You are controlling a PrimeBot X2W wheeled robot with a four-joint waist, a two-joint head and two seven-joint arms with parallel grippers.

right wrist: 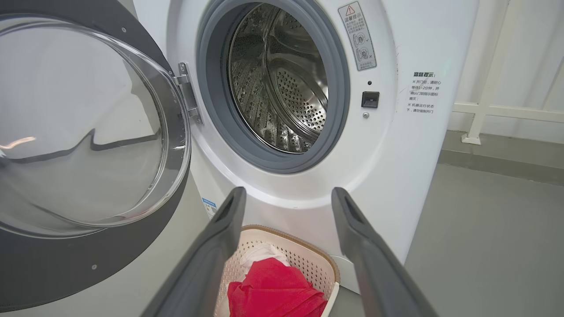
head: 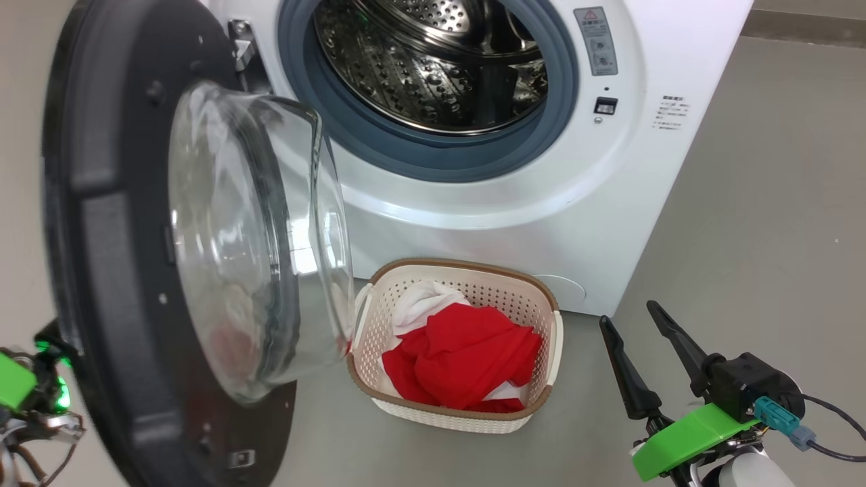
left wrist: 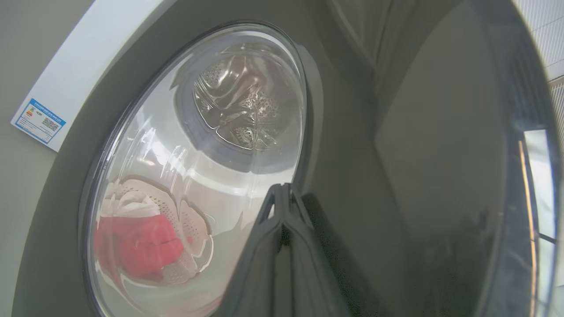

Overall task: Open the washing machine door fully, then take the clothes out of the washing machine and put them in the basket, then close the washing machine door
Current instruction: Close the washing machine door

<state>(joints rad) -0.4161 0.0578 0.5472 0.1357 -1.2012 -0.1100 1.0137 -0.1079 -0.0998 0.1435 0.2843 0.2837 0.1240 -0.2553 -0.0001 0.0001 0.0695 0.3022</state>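
The washing machine (head: 595, 223) (right wrist: 396, 145) stands with its steel drum (head: 433, 61) (right wrist: 282, 83) bare of cloth. Its black-rimmed door (head: 101, 257) (right wrist: 88, 132) hangs partly swung out at the left, the glass bowl bulging toward the drum. Red and white clothes (head: 467, 358) (right wrist: 273, 290) lie in the cream basket (head: 541, 304) (right wrist: 317, 259) on the floor before the washer. My left gripper (left wrist: 284, 193) is shut, its tips against the door's outer face (left wrist: 352, 176) beside the window. My right gripper (head: 626, 314) (right wrist: 286, 196) hangs open to the right of the basket, holding nothing.
Grey floor (head: 758, 203) stretches to the right of the washer. A white rail (right wrist: 484, 105) runs along the wall behind it. A blue label (left wrist: 38, 121) sits at the washer's bottom corner. The door's lower edge hangs close to the basket's left side.
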